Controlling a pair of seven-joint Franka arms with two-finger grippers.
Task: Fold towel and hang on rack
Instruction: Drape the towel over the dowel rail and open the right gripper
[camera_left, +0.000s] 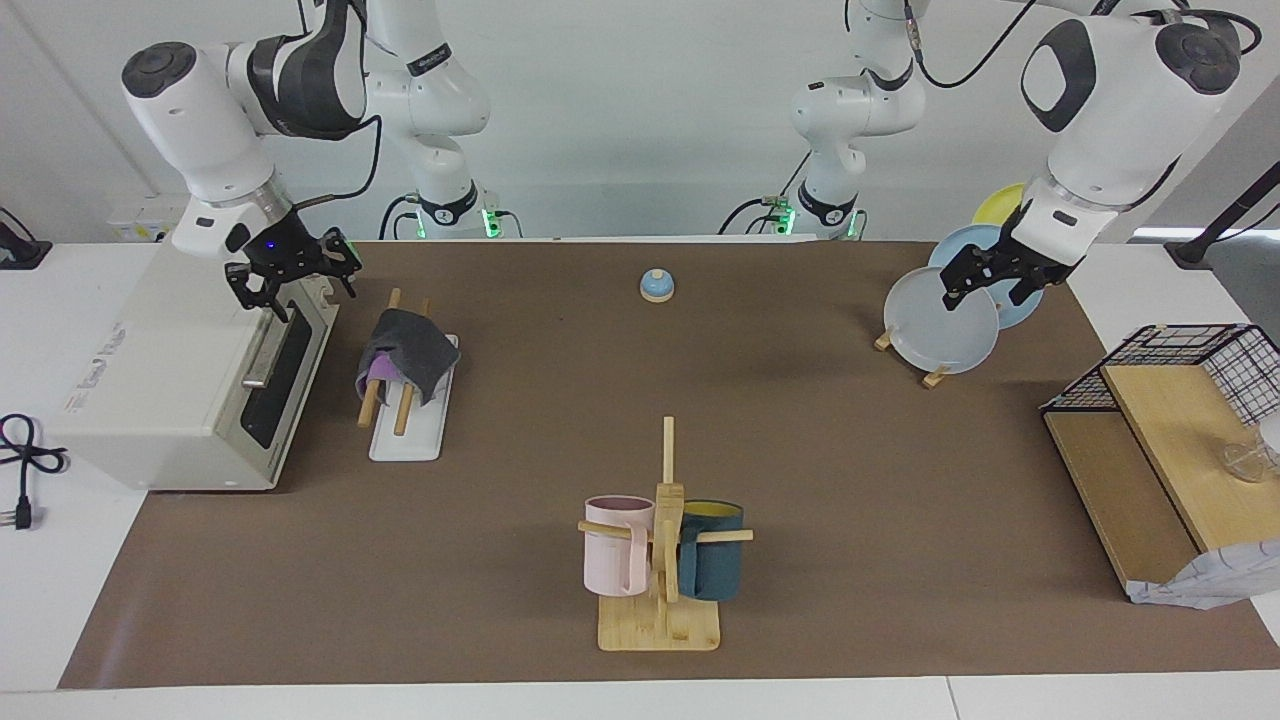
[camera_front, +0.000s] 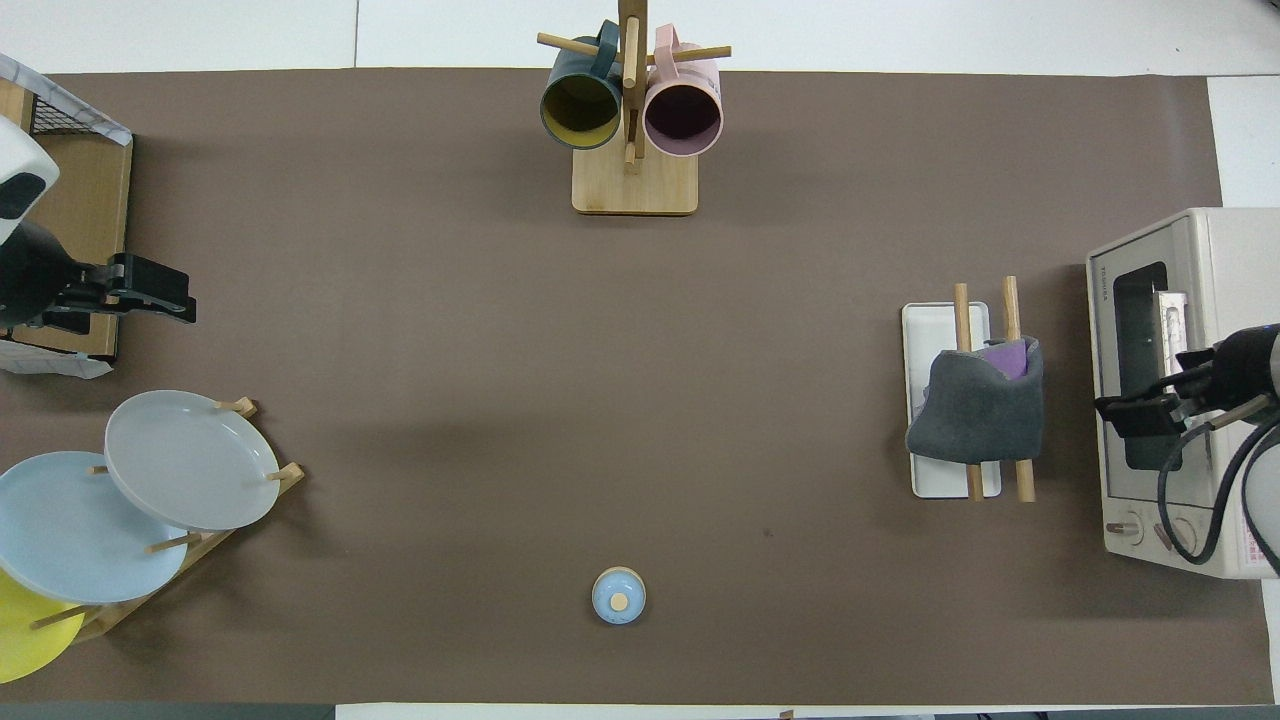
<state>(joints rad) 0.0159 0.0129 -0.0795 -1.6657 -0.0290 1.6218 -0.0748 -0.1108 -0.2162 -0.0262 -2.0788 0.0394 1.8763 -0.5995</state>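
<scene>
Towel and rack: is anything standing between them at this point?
Nothing visible does. The towel is already draped over both rods of the rack. The right hand hangs open over the toaster oven, holding nothing.

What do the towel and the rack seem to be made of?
The towel: a soft cloth, perhaps microfibre; it sags and creases over the rods, matte dark grey outside, purple inside. The rack: two light rods that look like unfinished wood, over a smooth white base, probably plastic or painted metal; which one I cannot tell.

Lettering on toaster oven (camera_left: 150, 370) side and front — none legible.
</scene>
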